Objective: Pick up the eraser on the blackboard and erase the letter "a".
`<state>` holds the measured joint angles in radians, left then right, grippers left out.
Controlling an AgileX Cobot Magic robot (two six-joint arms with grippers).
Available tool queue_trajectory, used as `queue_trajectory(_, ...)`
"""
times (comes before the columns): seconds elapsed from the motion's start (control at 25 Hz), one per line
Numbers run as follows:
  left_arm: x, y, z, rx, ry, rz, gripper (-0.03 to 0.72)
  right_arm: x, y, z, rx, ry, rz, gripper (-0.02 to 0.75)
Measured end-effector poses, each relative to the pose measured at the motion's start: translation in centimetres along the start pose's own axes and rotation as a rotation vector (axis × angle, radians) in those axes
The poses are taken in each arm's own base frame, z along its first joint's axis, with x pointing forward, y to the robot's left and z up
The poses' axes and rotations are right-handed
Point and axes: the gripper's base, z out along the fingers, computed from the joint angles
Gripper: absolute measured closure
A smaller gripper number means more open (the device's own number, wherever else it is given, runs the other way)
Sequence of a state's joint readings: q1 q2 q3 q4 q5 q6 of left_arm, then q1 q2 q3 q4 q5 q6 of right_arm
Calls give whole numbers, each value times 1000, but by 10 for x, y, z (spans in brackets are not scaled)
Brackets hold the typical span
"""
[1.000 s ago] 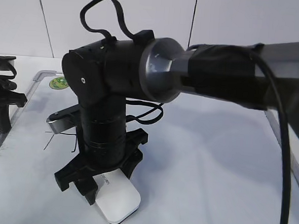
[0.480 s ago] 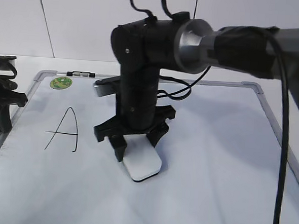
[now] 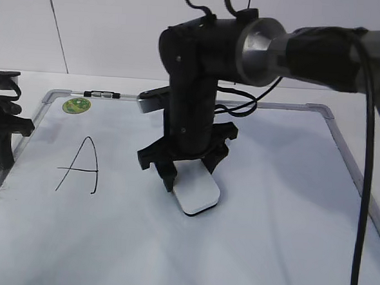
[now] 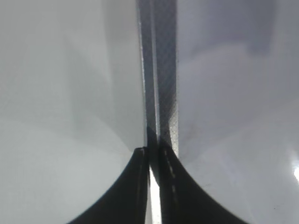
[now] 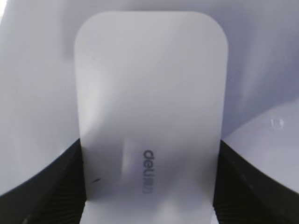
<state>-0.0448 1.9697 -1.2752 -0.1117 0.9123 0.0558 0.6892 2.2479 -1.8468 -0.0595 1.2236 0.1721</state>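
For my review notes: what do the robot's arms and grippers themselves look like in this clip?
The right arm is matte black, with a bare silver metal collar and black cables looping along it. The right gripper has black forked fingers with ribbed inner pads. The left gripper is black too.

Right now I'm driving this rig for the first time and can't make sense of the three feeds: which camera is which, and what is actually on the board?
The wide picture looks at the table from the front. The other two come from cameras on each arm's wrist. On the table lies a whiteboard with a big handwritten "A" and a green sticker. The right gripper points down, its jaws closed on the sides of a white eraser resting on the board. The left gripper sits shut at the board's left edge, holding nothing. No small "a" shows.
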Motion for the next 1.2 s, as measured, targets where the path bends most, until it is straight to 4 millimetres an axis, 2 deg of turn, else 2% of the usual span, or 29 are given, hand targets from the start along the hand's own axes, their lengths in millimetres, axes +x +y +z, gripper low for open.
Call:
queue_trajectory(0.08, 0, 0, 0, 0, 2, 0, 660, 3, 20, -2, 28, -11, -66, 198)
queue_trajectory(0.2, 0, 0, 0, 0, 2, 0, 659, 16, 72, -4, 12, -15, -189, 198)
queue_trajectory(0.32, 0, 0, 0, 0, 0, 0, 659, 29, 115, -7, -49, -12, -285, 198)
queue_trajectory(0.4, 0, 0, 0, 0, 0, 0, 659, 33, 129, -9, -71, -17, -312, 198)
queue_trajectory(0.48, 0, 0, 0, 0, 0, 0, 659, 33, 134, -9, -79, -16, -319, 198)
queue_trajectory(0.68, 0, 0, 0, 0, 0, 0, 659, 30, 129, -8, -36, -28, -330, 198)
queue_trajectory(0.8, 0, 0, 0, 0, -2, 0, 659, 24, 117, -8, -12, -38, -311, 198)
queue_trajectory(0.92, 0, 0, 0, 0, -2, 0, 659, 13, 90, -6, -1, -39, -242, 198)
queue_trajectory(1.2, 0, 0, 0, 0, -2, 0, 658, -9, 4, -2, 21, -37, -47, 198)
